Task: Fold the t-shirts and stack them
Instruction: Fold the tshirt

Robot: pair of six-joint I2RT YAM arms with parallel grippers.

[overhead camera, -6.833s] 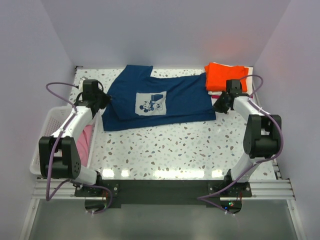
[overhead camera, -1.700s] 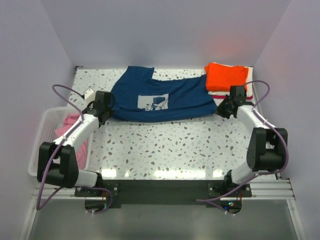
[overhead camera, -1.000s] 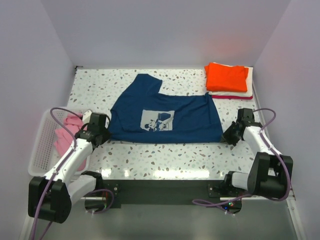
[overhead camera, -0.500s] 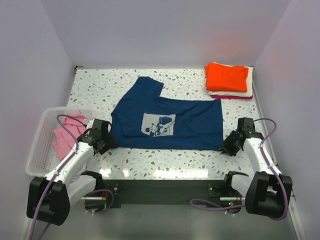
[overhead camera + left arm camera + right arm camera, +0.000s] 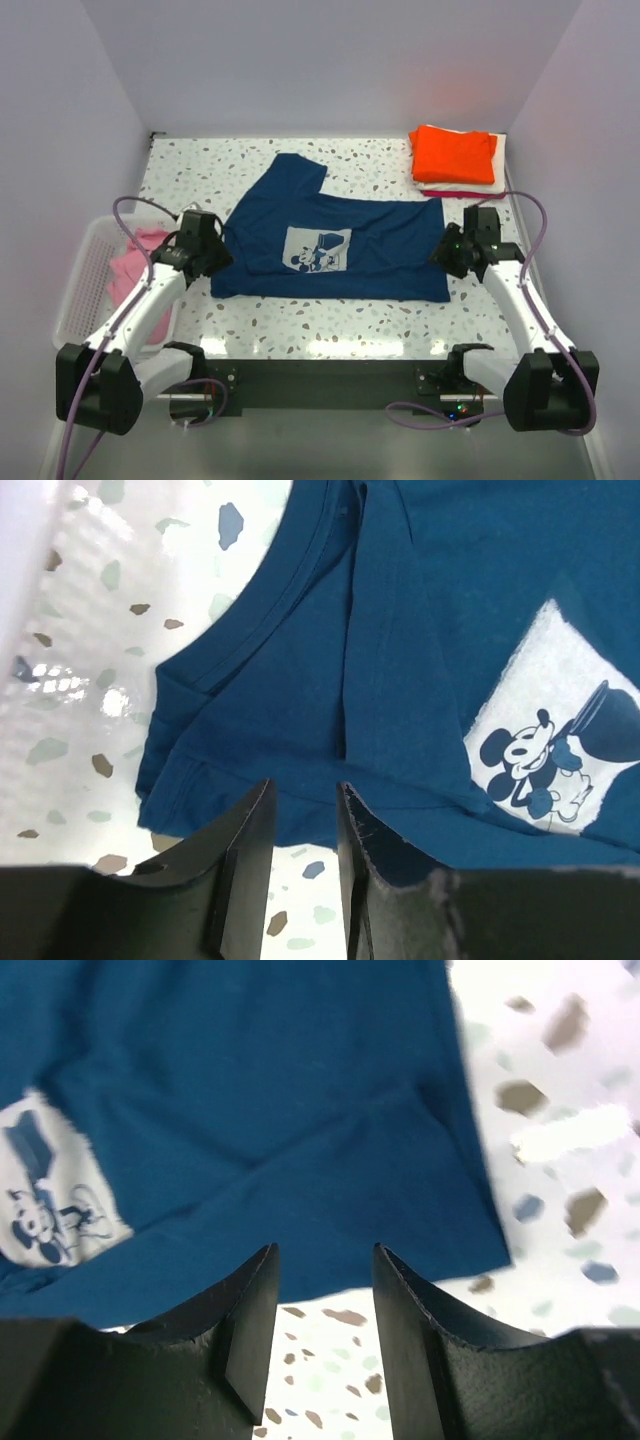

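Navy t-shirt [image 5: 390, 262] flat on table [image 5: 350, 320], dead centre, long axis running 9 to 3 o'clock. Collar end at 9, hem end at 3, one sleeve poking toward 11. Near edge at 6 straight. Some rumpled cloth at the collar-end near corner, per left wrist view.

White slatted basket [image 5: 82, 285] off the table's 9 o'clock side, pink t-shirt [image 5: 135, 272] bunched inside.

Folded stack in the 1 o'clock corner: orange t-shirt [image 5: 455, 155] on top, white t-shirt [image 5: 500, 165] under it, red t-shirt [image 5: 460, 192] as a sliver at the stack's 6 o'clock edge. Just beside the navy hem's far corner; touching or not, cannot tell.

Pale square print [image 5: 318, 248] face up, slightly toward 9 from the shirt's middle.

Left gripper [image 5: 220, 254] at the collar end, 9 o'clock side. Fingers [image 5: 250, 840] parted by a narrow gap, nothing between them, shirt edge just past the tips.

Right gripper [image 5: 447, 250] at the hem end, 3 o'clock side. Fingers [image 5: 250, 1310] parted a bit wider, gap empty, hem corner just beyond the tips.
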